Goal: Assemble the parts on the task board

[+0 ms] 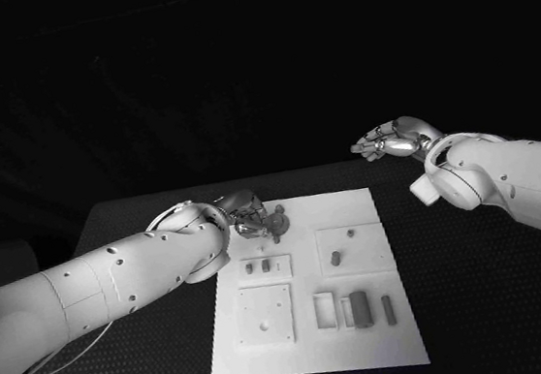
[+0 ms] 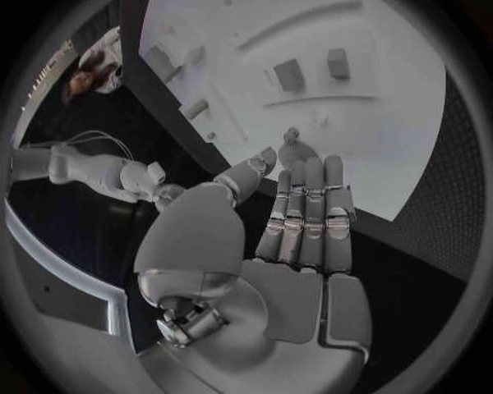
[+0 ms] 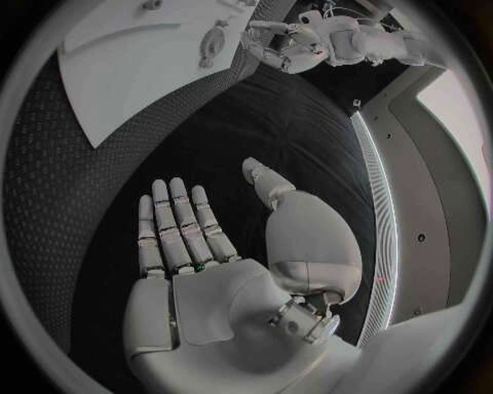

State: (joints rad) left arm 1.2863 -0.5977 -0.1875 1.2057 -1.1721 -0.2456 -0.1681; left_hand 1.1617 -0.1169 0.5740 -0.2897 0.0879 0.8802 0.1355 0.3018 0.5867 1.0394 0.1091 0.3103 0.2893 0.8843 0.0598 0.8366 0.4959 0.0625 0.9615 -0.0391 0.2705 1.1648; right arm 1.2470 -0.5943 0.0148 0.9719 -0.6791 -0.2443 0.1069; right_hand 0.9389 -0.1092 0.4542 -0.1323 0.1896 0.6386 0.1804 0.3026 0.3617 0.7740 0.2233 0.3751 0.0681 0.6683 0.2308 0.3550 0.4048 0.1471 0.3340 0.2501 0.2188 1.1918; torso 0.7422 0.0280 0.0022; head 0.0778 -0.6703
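Part (image 1: 277, 228) sits free by left hand (image 1: 256, 217), not yet grasped, at board's (image 1: 384, 344) far-left corner, resting on the white surface. Left wrist view shows it as a round knobbed piece (image 2: 295, 148) beyond thumb and fingertips (image 2: 308, 176), fingers straight and close together. Right hand (image 1: 394, 140) hovers off to the side, well apart from board, palm flat, fingers loosely spread, holding nothing; same in its wrist view (image 3: 195, 246).

Step in hand, as I read it: pick this part up off board. Which slot it goes in, can't tell. Other parts (image 1: 360, 308) lie nearer the robot, some in frames, some loose.

To seat it well afterwards: keep part vertical, line it up over the hole before lowering, go down slow w/ light pinch so it can self-centre. Don't let go till it's seated. Risk: tilt → jams or tips over. Right hand could steady board edge if it slides.
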